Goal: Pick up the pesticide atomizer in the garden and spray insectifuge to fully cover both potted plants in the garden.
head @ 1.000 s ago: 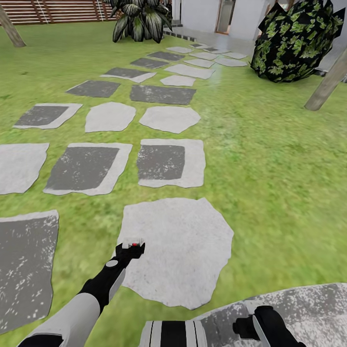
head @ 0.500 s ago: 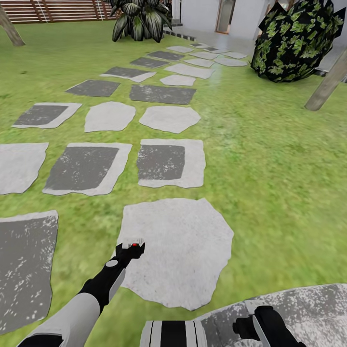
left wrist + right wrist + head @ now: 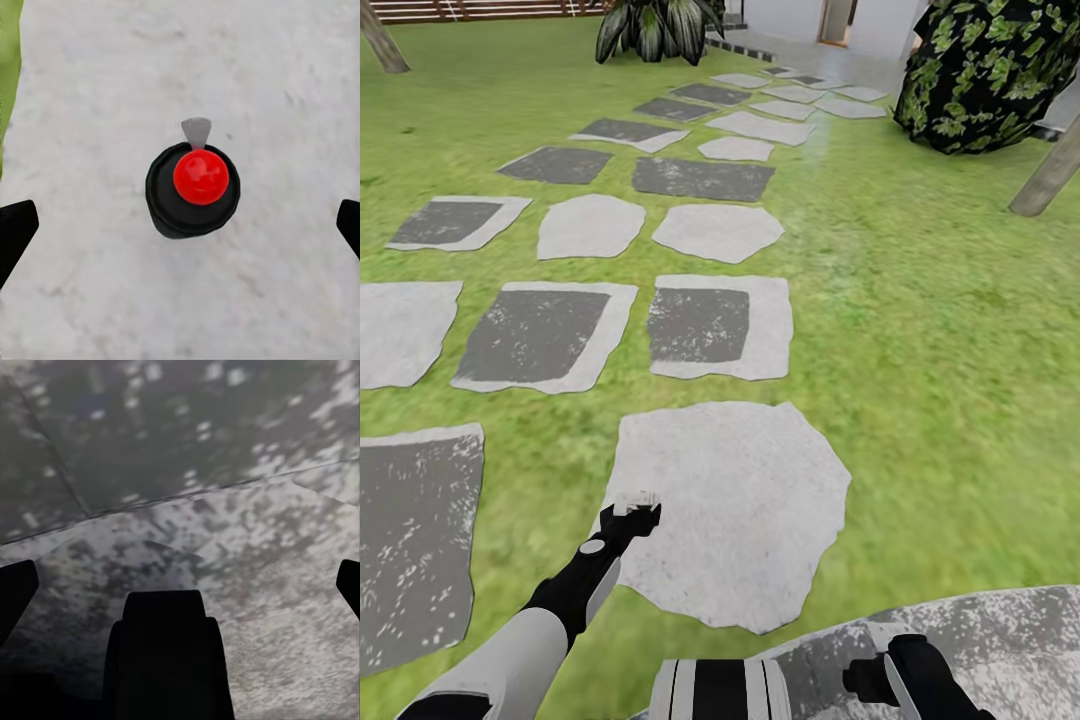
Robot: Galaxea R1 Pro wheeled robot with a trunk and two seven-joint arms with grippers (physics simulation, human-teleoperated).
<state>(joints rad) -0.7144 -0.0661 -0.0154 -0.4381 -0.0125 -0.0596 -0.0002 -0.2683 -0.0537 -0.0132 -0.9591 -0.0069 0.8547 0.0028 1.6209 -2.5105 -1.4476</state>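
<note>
- Rolling along the path w/ the left gripper hanging over a pale stone, fingers spread wide.
- Right gripper is low by the base over a speckled grey slab, fingers also wide apart, nothing between them.
- In the left wrist view a black cap w/ a red button and a grey tip sits dead centre between the fingers. It could be the sprayer seen end-on, but I can't confirm, and I can't tell if it stands on the stone or rides w/ the arm.
- Leafy plant w/ broad pointed leaves is at the far end of the path, well apart from me; prob. one of the two targets.
- Risk 1: the dark bush on the right could be mistaken for a target.
- Risk 2: wheels catching stone edges or grass may jolt the arm.
</note>
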